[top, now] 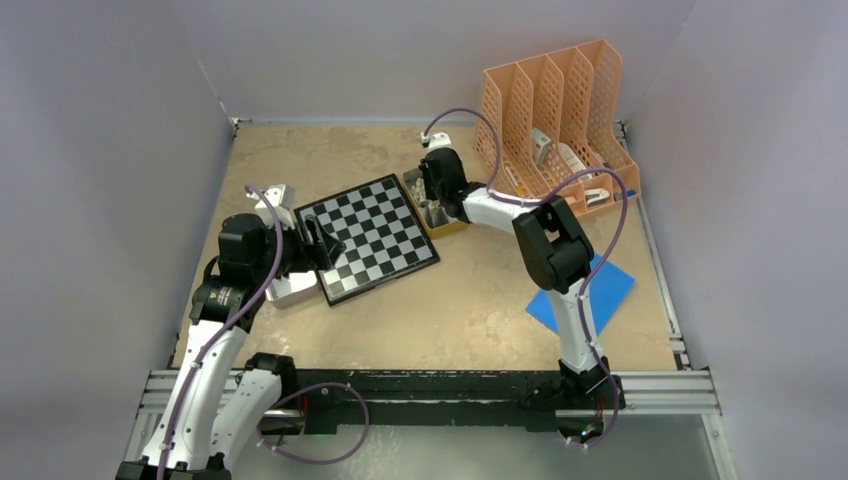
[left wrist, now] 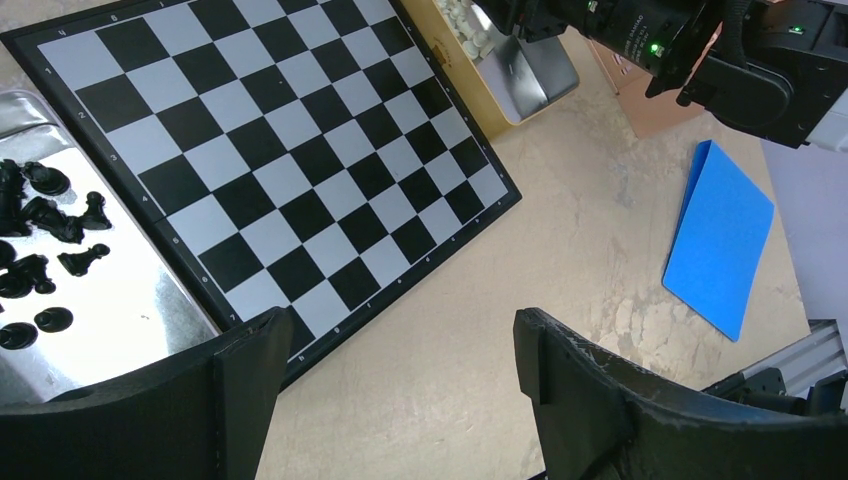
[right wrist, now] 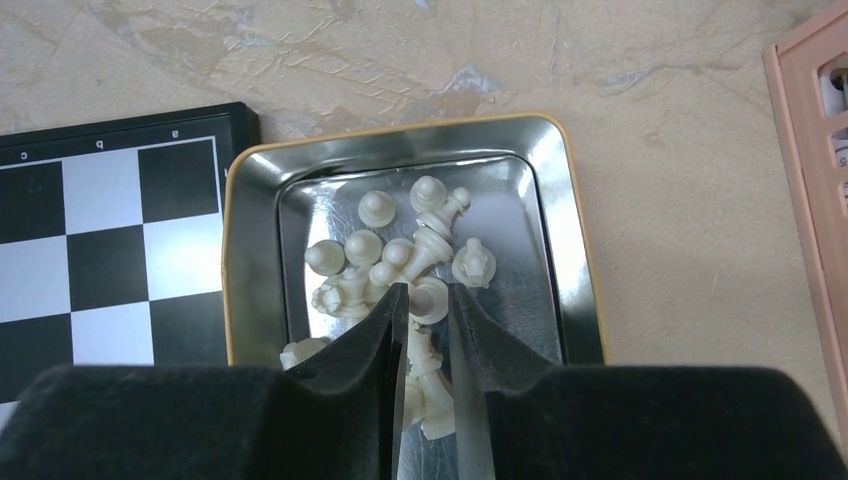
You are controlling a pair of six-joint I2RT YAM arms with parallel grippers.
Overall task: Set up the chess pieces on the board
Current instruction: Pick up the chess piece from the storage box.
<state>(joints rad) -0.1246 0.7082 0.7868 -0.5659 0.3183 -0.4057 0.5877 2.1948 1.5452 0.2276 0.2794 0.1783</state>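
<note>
Right gripper (right wrist: 425, 330) in gold-rimmed metal tray (right wrist: 562, 250), fingers narrowed around a pale chess piece (right wrist: 424, 352); can't tell if gripped. Left gripper (left wrist: 395, 390) wide open over black-and-white checkered board (left wrist: 290, 150) edge.

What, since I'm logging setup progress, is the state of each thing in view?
Board, no pieces on its visible squares.
Black chess pieces, loose in the silver tray.
Pale chess pieces, heaped in the yellow-rimmed tin.
Left gripper, jaws wide open, empty.
Right gripper, jaws narrow astride a pale piece; grip unclear.
Blue sheet, lying flat.
Orange file rack, upright.
</note>
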